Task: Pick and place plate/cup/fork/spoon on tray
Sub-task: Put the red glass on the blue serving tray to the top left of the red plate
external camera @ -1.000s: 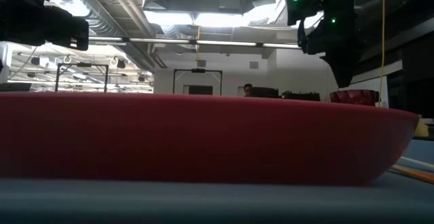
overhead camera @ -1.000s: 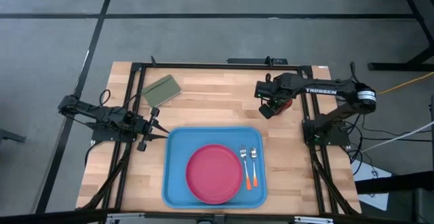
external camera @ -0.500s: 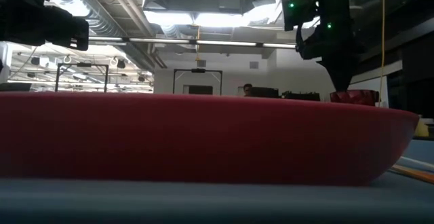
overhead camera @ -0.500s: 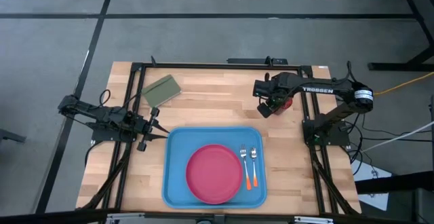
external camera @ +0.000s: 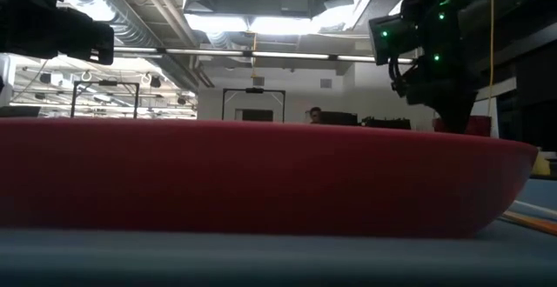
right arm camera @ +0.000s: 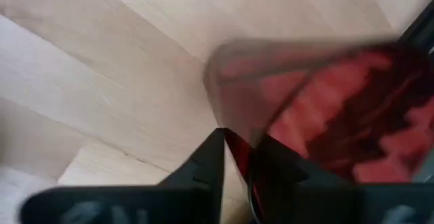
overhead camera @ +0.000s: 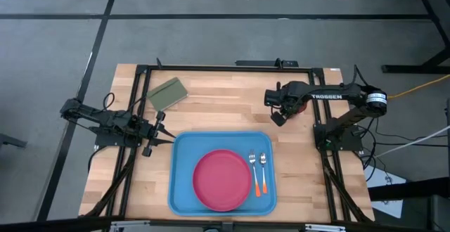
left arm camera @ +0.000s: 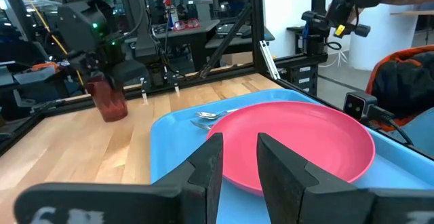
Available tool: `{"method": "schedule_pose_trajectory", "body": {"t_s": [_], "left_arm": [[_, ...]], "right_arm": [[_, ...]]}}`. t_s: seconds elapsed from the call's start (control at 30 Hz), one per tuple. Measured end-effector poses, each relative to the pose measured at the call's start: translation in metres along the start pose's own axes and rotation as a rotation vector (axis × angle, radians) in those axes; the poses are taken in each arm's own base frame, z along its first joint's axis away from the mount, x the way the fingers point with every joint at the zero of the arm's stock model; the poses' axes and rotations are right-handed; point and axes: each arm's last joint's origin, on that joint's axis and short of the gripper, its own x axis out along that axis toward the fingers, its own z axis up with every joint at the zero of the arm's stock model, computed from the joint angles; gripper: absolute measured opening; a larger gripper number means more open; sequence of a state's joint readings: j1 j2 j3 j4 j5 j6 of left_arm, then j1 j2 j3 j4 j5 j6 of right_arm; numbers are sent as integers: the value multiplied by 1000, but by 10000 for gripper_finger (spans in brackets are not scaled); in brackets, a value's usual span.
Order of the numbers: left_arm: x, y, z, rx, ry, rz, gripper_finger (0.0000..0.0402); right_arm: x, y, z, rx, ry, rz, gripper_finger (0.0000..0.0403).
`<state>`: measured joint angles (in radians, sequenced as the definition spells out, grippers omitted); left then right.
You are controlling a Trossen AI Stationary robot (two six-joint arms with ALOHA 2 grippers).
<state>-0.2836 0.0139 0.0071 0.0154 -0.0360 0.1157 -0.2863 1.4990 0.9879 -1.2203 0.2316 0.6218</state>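
The dark red cup stands on its base on the wood at the far right, and it also shows in the left wrist view. My right gripper is down on it and shut on its rim. The pink-red plate lies in the light-blue tray. The fork and the spoon lie side by side in the tray, right of the plate. My left gripper waits, part open and empty, at the tray's far-left corner. My right gripper holds the cup by its rim, where the wall runs between the two fingers, one inside the cup and one outside. The fingers come from above, pointing down. In the left wrist view the cup stands upright with its base on the table.
An olive-green pad lies at the far left of the table. Black frame rails run along the far edge and both sides. Bare wood lies between the pad and the cup. The tray has free floor left of the plate.
My right gripper has come down onto the cup. My left arm has kept still.
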Motion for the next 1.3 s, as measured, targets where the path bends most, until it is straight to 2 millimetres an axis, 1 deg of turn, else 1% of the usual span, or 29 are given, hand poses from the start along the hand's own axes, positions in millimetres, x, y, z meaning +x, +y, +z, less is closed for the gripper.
{"method": "schedule_pose_trajectory", "body": {"t_s": [0.1, 0.2, 0.3, 0.4, 0.5, 0.57, 0.67, 0.77, 0.83, 0.93, 1.07, 1.2, 1.3], "left_arm": [[0, 0, 0, 0, 0, 0, 83], [0, 0, 0, 0, 0, 0, 83], [0, 0, 0, 0, 0, 0, 83], [0, 0, 0, 0, 0, 0, 83], [0, 0, 0, 0, 0, 0, 83], [0, 0, 0, 0, 0, 0, 83], [0, 0, 0, 0, 0, 0, 83], [0, 0, 0, 0, 0, 0, 83], [0, 0, 0, 0, 0, 0, 83], [0, 0, 0, 0, 0, 0, 83], [0, 0, 0, 0, 0, 0, 83], [0, 0, 0, 0, 0, 2, 83], [0, 0, 0, 0, 0, 3, 83]], "right_arm": [[-1, 0, 1, -36, -3, 2, 21], [-8, 1, 4, -72, -28, 16, 11], [-24, 2, 12, -84, -74, 50, 9], [-50, 5, 21, -75, -139, 143, 9], [-82, 17, 29, -112, -263, 305, 9], [-104, 29, 32, -172, -354, 460, 9], [-139, 53, 34, -290, -552, 732, 9], [-171, 76, 26, -399, -749, 940, 9], [-184, 91, 19, -463, -841, 1026, 9], [-190, 117, 6, -550, -877, 1084, 9], [-181, 162, -4, -663, -835, 1080, 9], [-169, 204, -4, -799, -783, 1054, 9], [-161, 224, 2, -862, -739, 985, 9]]}}
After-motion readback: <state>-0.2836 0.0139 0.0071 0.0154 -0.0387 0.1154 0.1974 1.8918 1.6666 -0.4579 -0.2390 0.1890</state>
